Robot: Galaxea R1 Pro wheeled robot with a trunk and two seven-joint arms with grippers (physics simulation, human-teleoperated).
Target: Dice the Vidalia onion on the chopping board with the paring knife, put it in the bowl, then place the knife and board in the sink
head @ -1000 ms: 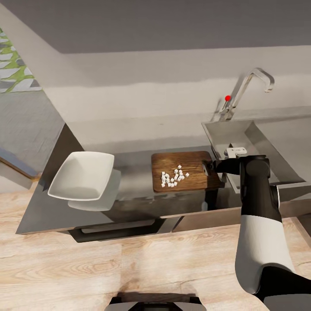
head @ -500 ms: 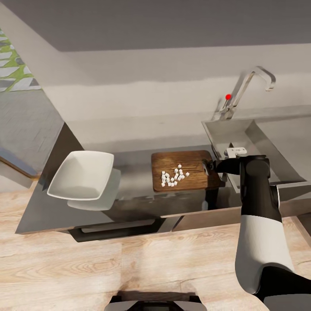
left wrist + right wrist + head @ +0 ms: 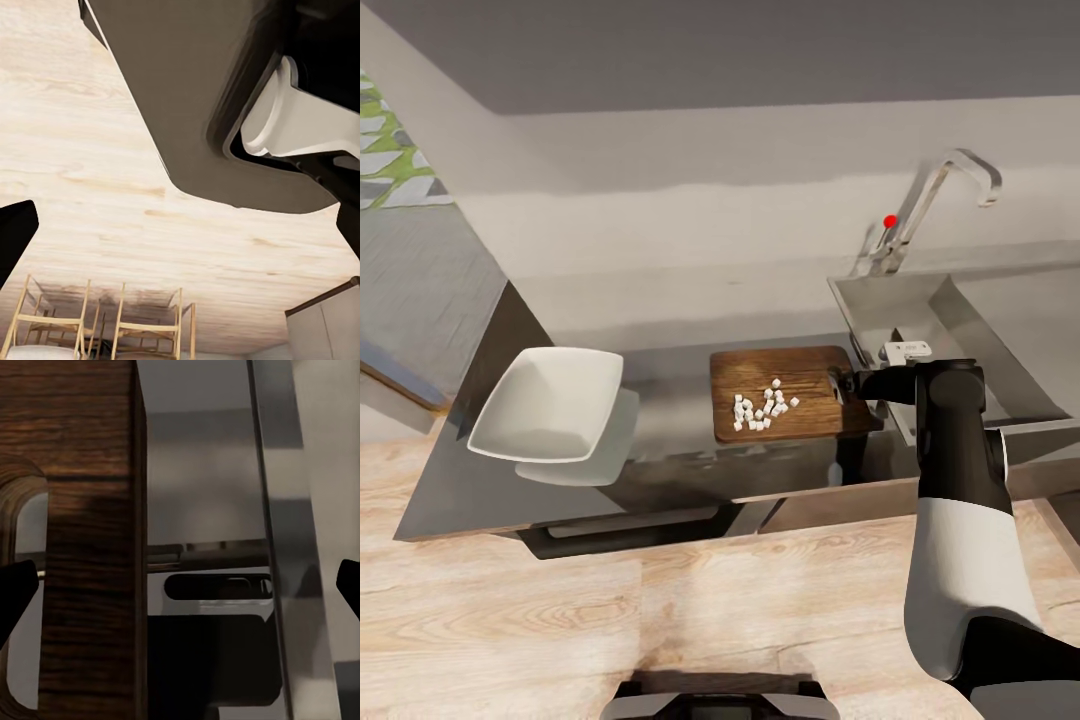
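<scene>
Diced onion [image 3: 764, 407] clustered mid chopping board [image 3: 785, 375], flat on the grey counter [image 3: 670, 465] between white bowl [image 3: 548, 405] and sink [image 3: 900, 305]. Right gripper [image 3: 843, 385] at the board's handle-hole end, jaws spread wide with fingertips [image 3: 15, 592] flanking that end, not pinching. Left jaws: cannot tell. Chairs [image 3: 97, 322] on wood floor.

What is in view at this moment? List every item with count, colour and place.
diced onion: one cluster, white cubes, on the chopping board
chopping board: one, dark brown wood, on the countertop beside the sink
bowl: one, white, at the countertop's left end
countertop: one, grey, along the wall
sink: one, steel, right of the board
tap: one, chrome with red knob, behind the sink
chairs: wooden, on the floor, left wrist view
right gripper: one, black, at the board's handle end
</scene>
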